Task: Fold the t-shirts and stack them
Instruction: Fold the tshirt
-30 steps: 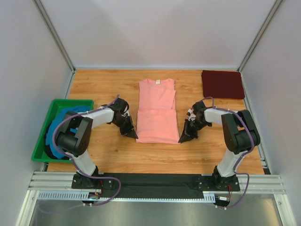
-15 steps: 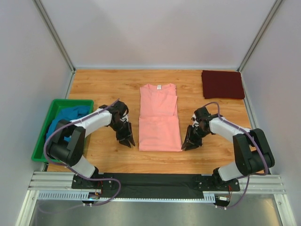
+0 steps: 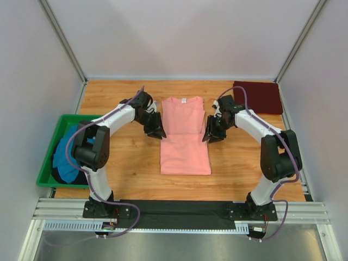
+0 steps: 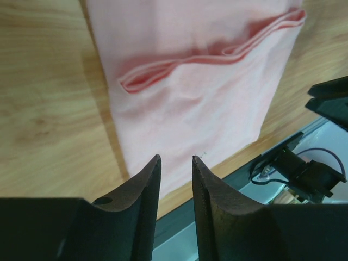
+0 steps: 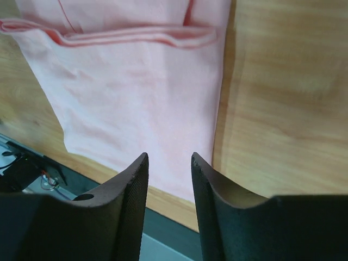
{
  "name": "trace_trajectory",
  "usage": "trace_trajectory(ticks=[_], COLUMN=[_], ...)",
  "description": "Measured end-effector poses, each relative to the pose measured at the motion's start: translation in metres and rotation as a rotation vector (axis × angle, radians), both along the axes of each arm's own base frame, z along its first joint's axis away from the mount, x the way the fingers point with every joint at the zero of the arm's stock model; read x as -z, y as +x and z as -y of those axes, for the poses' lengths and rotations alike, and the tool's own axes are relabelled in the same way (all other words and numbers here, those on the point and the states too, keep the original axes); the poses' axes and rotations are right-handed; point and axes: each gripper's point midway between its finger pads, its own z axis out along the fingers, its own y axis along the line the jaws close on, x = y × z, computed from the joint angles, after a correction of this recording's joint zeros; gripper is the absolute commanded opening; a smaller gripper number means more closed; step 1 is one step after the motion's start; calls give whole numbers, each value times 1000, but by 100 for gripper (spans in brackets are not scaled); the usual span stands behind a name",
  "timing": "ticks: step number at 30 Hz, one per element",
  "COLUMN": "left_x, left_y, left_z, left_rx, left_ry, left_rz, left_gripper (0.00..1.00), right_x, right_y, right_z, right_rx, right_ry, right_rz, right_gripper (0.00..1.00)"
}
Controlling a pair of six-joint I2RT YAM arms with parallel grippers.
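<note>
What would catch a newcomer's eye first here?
A salmon-pink t-shirt lies half folded at centre, the left gripper and right gripper flanking it, jaws apart and empty. A folded maroon t-shirt sits at the far right corner; a teal t-shirt lies heaped in the green bin at left.

Counter (image 3: 125, 174) is viewed from above, behind the arms; wrist views are aimed down close past the fingers (image 4: 142, 187); salmon-pink t-shirt (image 3: 185, 147) is shared by all.

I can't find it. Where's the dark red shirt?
Top view: the dark red shirt lies folded at the far right corner of the table, beyond the right gripper.
</note>
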Motion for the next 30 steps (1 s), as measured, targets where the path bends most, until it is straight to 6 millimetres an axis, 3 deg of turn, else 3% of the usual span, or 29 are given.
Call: trace_trajectory(ticks=[3,9,14,24,30], left_x=[11,14,27,46,59], left_y=[13,37,40,43,43], left_z=[-15,-41,-34,-25,-23], left_rx=[-15,-9,57,115,119], left_ry=[0,13,15,-15,-12], left_rz=[11,89,112,121,102], left_gripper=[39,41,42,41,36], right_x=[0,9,35,49,59], right_y=[23,65,65,67,65], right_z=[-1,-3,3,12,12], right_rx=[-58,-141,-181,-197,-196], right_ry=[-16,-26,-46,-32,-25], right_rz=[67,125,84,64,37], right_gripper=[40,40,40,35,32])
